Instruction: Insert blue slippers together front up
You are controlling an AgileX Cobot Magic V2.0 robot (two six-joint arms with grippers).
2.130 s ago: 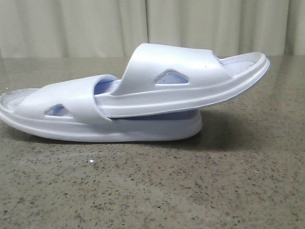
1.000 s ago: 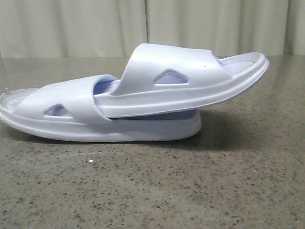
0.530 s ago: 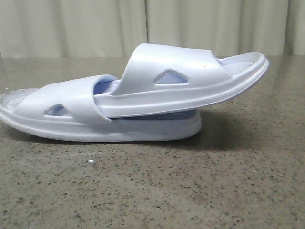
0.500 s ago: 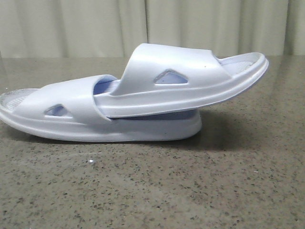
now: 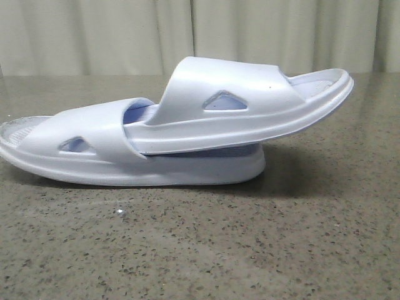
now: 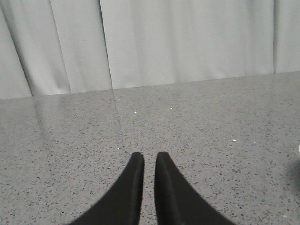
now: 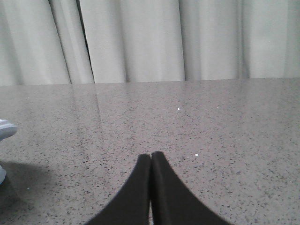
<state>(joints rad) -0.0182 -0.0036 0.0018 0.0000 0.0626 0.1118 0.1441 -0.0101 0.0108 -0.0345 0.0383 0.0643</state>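
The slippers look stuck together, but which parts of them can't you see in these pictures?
- Lower slipper: front view, its footbed middle is hidden under the upper slipper pushed through its strap.
- Upper slipper: front view, its heel is hidden inside the lower strap.
- Both soles: undersides face away from the camera.
- Right wrist view: only a sliver of slipper, cut off by the picture edge.

Speckled grey stone table before pale pleated curtains.

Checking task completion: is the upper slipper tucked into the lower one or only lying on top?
Tucked in: the upper slipper's heel end passes under the lower slipper's strap, its front end tilted up, clear of the table.
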